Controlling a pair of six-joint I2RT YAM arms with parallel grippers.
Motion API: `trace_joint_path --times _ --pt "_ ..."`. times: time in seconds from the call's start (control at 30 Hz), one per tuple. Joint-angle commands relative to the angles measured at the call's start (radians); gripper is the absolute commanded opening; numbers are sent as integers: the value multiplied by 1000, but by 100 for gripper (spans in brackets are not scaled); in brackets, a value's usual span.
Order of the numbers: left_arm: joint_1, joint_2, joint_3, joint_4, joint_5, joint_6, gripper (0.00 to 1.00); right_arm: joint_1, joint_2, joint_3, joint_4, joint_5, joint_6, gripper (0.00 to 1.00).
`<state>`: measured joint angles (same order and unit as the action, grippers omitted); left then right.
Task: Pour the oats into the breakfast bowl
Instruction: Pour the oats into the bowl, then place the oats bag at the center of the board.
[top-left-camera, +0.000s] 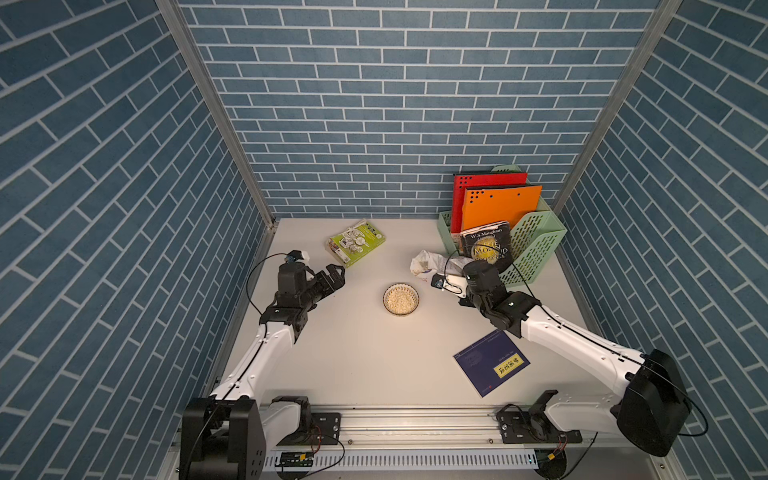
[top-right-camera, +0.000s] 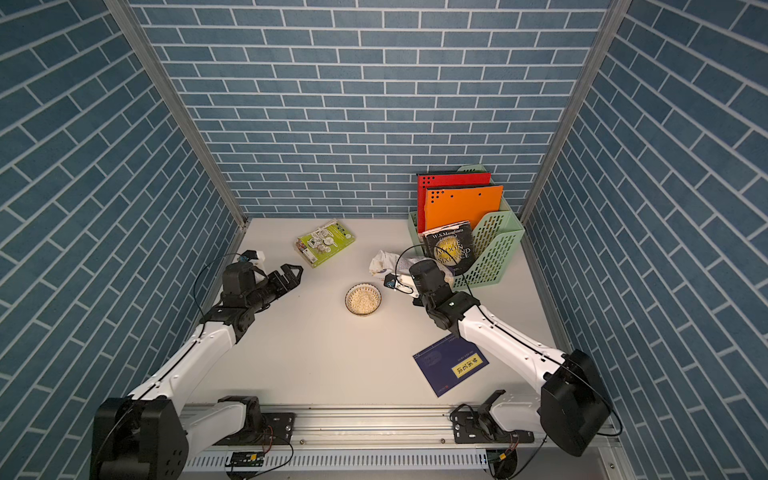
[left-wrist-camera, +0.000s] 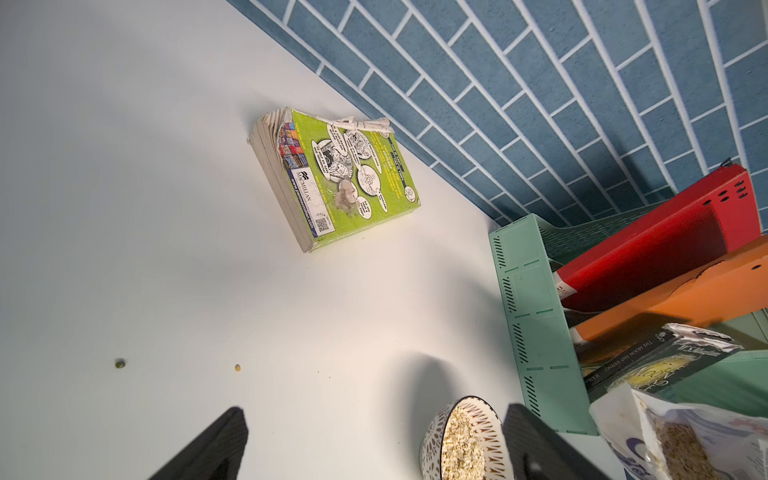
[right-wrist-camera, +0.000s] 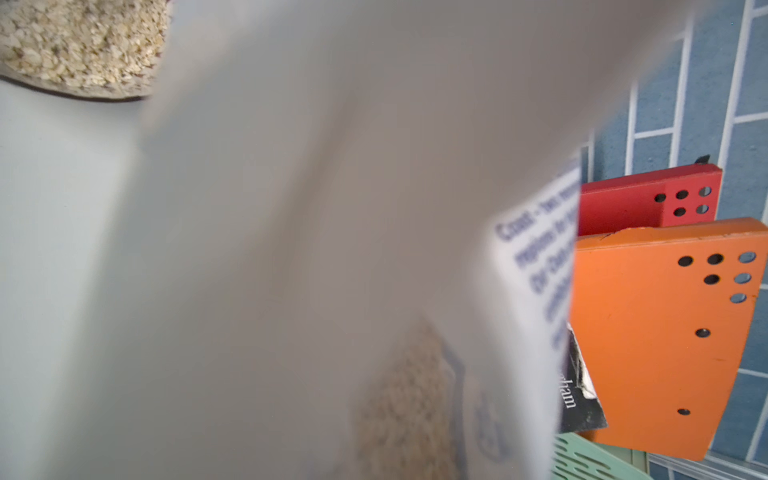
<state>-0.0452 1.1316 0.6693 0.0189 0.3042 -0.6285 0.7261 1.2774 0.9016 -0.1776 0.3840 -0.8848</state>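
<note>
A dark blue booklet (top-left-camera: 491, 362) lies on the table (top-left-camera: 353, 357), well behind the right pincer (top-left-camera: 459, 268) and beside its forearm. The left pincer (top-left-camera: 337, 275) hovers spread wide, with nothing between its fingers (left-wrist-camera: 216, 440). The breakfast bowl (top-left-camera: 401, 314) stands between the two pincers, apart from both, and holds the oats (top-left-camera: 401, 299). The right pincer pinches the crumpled oats pouch (top-left-camera: 426, 262), its fingers hidden behind the plastic. More flakes show inside the pouch. Just ahead of the left pincer lies a green-covered book (top-left-camera: 356, 242). Beyond the right pincer stands a mint file rack (top-left-camera: 536, 249) holding a black paperback (top-left-camera: 486, 245), an orange folder (top-left-camera: 498, 208) and a red folder (top-left-camera: 482, 180).
</note>
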Motion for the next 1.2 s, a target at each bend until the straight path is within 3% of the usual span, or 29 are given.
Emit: trace_joint_path --times 0.0,0.23,0.37,0.93,1.17 --pt "7 6 26 -5 0 18 99 -12 -19 -47 12 -273 192 0" --pt "7 -2 20 -5 -1 18 99 -73 -111 -89 120 -505 340 0" --pt "7 -3 26 -5 -2 22 99 -104 -153 -115 181 -560 417 0" --pt "7 1 29 -5 0 24 100 -152 -164 -23 186 -278 392 0" --pt "7 3 29 -4 -1 24 99 -159 -177 58 139 -314 396 0"
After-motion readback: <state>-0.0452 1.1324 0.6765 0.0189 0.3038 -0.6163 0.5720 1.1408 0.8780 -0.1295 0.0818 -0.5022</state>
